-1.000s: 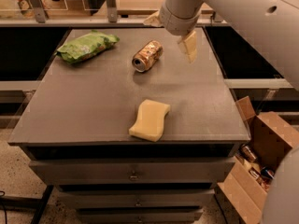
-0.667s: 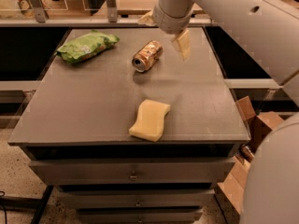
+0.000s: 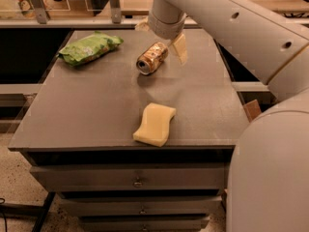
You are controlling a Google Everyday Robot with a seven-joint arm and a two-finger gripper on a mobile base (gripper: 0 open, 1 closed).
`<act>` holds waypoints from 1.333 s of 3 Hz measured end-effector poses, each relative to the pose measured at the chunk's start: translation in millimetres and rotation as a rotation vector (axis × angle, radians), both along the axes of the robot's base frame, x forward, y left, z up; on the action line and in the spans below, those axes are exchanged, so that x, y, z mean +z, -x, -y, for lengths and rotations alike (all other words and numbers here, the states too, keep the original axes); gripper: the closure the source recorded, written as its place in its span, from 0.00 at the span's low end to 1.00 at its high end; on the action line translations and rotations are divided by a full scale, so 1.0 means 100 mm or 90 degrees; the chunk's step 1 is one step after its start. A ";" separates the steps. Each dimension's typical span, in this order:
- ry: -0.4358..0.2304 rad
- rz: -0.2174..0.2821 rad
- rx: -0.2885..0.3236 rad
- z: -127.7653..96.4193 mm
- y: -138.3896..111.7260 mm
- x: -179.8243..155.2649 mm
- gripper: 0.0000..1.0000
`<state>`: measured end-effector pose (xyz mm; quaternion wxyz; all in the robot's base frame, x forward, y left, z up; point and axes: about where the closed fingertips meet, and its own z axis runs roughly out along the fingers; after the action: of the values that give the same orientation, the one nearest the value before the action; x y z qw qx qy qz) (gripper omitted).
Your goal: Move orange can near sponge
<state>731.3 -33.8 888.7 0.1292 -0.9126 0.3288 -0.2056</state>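
Observation:
The orange can [image 3: 152, 58] lies on its side on the grey table [image 3: 96, 110], toward the back middle, its silver top facing front-left. The sponge [image 3: 155, 124], pale yellow with wavy sides, lies near the table's front edge, well in front of the can. My gripper [image 3: 161, 38] hangs from the white arm just above and behind the can. It is open: one tan finger [image 3: 179, 47] shows to the can's right, the other [image 3: 142, 25] behind it on the left. It holds nothing.
A green snack bag [image 3: 90, 47] lies at the table's back left. Drawers [image 3: 137, 180] run below the front edge. A railing [image 3: 72, 21] runs behind the table. My white arm and body [image 3: 270, 144] fill the right side.
My gripper has moved left and a little down, from right of the can to just above and behind it. The can, sponge and bag have not moved.

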 end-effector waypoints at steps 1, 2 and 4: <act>0.002 -0.011 0.003 -0.03 0.00 -0.11 0.00; 0.011 -0.029 0.011 -0.07 0.04 -0.26 0.00; 0.032 -0.043 0.030 -0.14 0.12 -0.38 0.14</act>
<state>719.5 -19.7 850.9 0.1003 -0.9294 0.3061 -0.1800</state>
